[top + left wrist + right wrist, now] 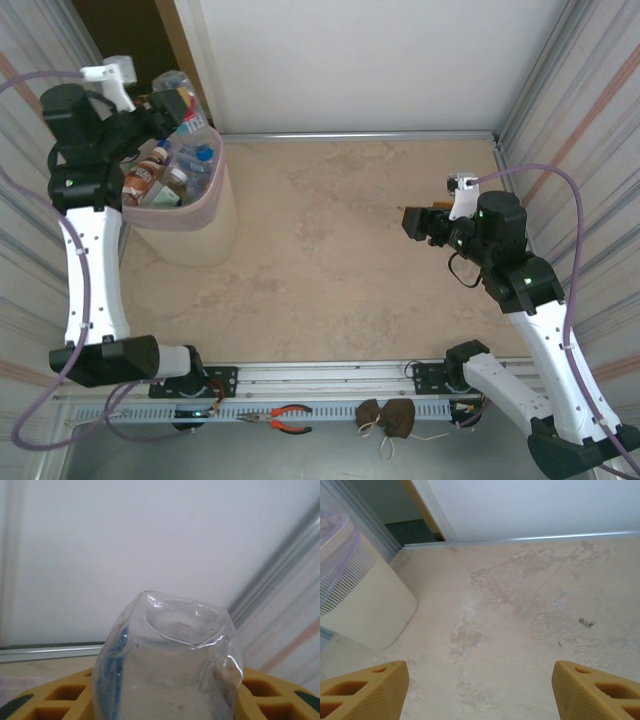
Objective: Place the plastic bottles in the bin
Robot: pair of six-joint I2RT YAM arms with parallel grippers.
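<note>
The bin (200,240) stands at the far left of the tabletop (340,230), close to the left wall. It is filled nearly to the rim with plastic bottles (165,178). A clear bottle (172,86) hangs above the bin's far edge, grasped in the left fingers (262,690). The left wrist view shows its dented base. The right fingers (365,692) are released and spread over bare tabletop on the right side, well apart from the bin. The right wrist view shows the bin's ribbed side, and the overhead view shows its contents.

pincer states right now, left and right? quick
Left pincer: closed on a clear plastic bottle.
Right pincer: open, holding nothing.
</note>
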